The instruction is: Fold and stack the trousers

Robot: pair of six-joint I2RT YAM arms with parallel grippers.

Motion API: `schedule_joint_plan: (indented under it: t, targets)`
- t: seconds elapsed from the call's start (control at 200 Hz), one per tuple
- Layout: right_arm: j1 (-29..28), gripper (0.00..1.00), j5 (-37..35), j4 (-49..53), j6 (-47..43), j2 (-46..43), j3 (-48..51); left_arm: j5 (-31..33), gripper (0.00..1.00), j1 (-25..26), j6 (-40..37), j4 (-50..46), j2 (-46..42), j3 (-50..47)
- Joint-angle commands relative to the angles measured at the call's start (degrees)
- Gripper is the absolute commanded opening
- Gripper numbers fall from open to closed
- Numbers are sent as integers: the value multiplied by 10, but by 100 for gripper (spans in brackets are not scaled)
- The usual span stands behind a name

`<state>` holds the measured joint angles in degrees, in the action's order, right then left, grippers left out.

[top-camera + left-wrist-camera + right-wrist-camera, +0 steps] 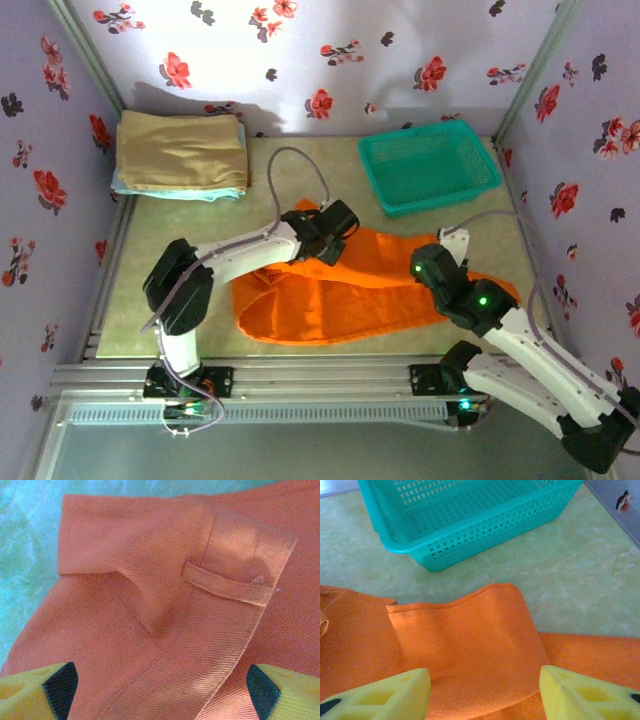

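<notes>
Across the middle of the table (200, 220): the orange trousers (330, 305), folded lengthwise into one long band. Runs from the near left, where the cloth bulges into a rounded loop, to the right side beside the right arm (520, 340). Lies on the tabletop, apart from the teal basket (430, 170) at the far right and well apart from the tan folded cloth (180, 150) in the far left corner. Under that tan one, a light blue folded cloth (205, 194), just its edge peeking out.

From above, the left arm (240, 250) reaching in from the near left, wrist over the far edge of the band.

Through the left wrist camera: the left gripper (162, 695), spread wide, gripping nothing. Yellow fingers (30, 695) with black pads (62, 687) at either lower corner, orange twill beneath and between. Below the camera, a turned-over corner of cloth, a narrow stitched tab (225, 586) with a bit of loose thread at its end, and a seam running down between the fingers. Bare tabletop beyond the cloth at upper left.

Through the right wrist camera: the right gripper (485, 695), likewise parted, clasping nothing. Sits over a flap of the trousers folded back on itself, hem edge facing the basket. Cannot tell whether the fingertips touch the cloth. Basket beyond the flap, bare table between, and a strip of flowered wall (620, 500) at the upper right.
</notes>
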<state>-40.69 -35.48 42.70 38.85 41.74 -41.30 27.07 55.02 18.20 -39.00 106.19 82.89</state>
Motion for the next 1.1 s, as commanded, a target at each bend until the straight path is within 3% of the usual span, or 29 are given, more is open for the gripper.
schedule_joint_plan:
  t: [0.0,0.14,0.24,0.305,0.42,0.54,0.77,0.975,1.095]
  targets:
    - [21,60,42,-29,-17,-4,15,15,93,3,-24,-16,18,7]
    - [33,61,62,-46,-20,9,20,49,87,0,-15,-19,45,11]
    - [34,60,67,-51,-19,13,18,83,62,-16,7,-17,54,12]
    - [33,59,67,-52,-20,13,18,96,40,-29,28,-18,46,9]
    - [34,56,67,-49,-22,7,15,103,25,-44,49,-5,-2,-11]
    - [33,51,70,-54,-26,5,17,102,0,-64,77,0,-63,-41]
    - [34,44,93,-89,-36,24,16,18,0,-146,156,-6,-222,-165]
    - [35,43,127,-132,-43,69,2,-123,0,-329,155,36,-350,-298]
    - [34,45,149,-152,-48,98,-13,-194,86,-456,164,54,-339,-312]
